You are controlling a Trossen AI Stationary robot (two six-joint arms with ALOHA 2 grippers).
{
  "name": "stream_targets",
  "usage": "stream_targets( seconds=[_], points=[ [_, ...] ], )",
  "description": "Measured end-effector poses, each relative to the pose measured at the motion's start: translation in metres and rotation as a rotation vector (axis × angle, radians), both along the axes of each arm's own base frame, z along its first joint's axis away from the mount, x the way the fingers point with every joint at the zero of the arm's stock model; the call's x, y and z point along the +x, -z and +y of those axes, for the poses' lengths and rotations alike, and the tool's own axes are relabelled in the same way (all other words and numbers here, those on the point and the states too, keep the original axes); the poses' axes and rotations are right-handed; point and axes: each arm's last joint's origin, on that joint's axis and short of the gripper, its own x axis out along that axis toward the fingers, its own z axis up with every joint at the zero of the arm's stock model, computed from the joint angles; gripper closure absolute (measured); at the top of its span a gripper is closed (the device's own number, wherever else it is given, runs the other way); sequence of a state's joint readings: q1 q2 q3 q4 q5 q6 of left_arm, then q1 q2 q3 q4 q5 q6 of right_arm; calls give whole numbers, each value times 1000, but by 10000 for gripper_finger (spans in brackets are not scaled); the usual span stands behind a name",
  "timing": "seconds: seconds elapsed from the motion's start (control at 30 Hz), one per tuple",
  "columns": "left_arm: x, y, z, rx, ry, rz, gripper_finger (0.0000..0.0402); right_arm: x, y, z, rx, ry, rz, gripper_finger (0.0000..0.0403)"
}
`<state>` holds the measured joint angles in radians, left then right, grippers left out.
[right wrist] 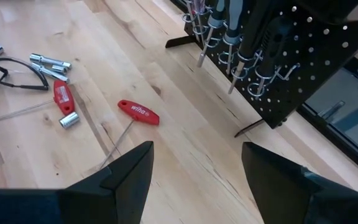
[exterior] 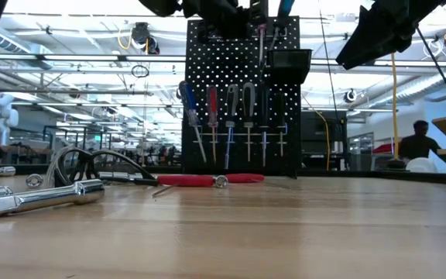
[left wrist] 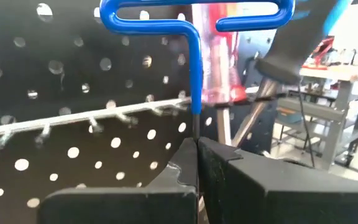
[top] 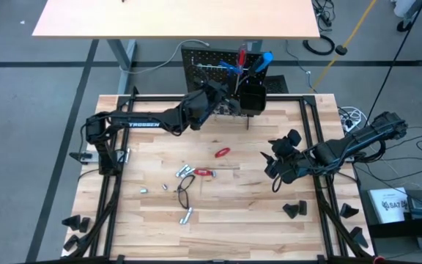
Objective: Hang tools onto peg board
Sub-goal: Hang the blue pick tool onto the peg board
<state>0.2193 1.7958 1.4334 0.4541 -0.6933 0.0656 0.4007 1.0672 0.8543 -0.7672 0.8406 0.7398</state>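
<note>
Pinching the thin steel shaft of a blue T-handled hex key (left wrist: 194,37), handle uppermost and shaft upright, shut left gripper (left wrist: 197,163) at the black perforated peg board (top: 207,62); right gripper (right wrist: 194,163) wide, empty.

Both arms (top: 152,119) were dark, jointed tubes; the left bore white "TROSSEN" lettering (top: 143,124). Each gripper's fingers (right wrist: 129,171) were black, angular wedges. Cables seemingly trailed behind the right arm (top: 357,143).

The table (right wrist: 185,155) is pale, smooth wood with visible grain. The peg board (right wrist: 303,68) is matt black perforated metal. Sockets (right wrist: 69,121) near it shine like polished steel; handles (right wrist: 138,112) look glossy red plastic.
</note>
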Motion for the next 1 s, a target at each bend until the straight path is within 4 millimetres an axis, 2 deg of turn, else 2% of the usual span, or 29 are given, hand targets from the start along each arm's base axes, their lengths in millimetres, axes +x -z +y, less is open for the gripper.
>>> stream_targets(
  seconds=[0.6, 1.0],
  points=[
    [-4, 6, 15, -36, -14, 39, 401, 1, 0, 0, 6, 1, -8, 165],
    [-1, 19, 25, -87, 1, 55, 401, 1, 0, 0, 9, -1, -7, 165]
  ],
)
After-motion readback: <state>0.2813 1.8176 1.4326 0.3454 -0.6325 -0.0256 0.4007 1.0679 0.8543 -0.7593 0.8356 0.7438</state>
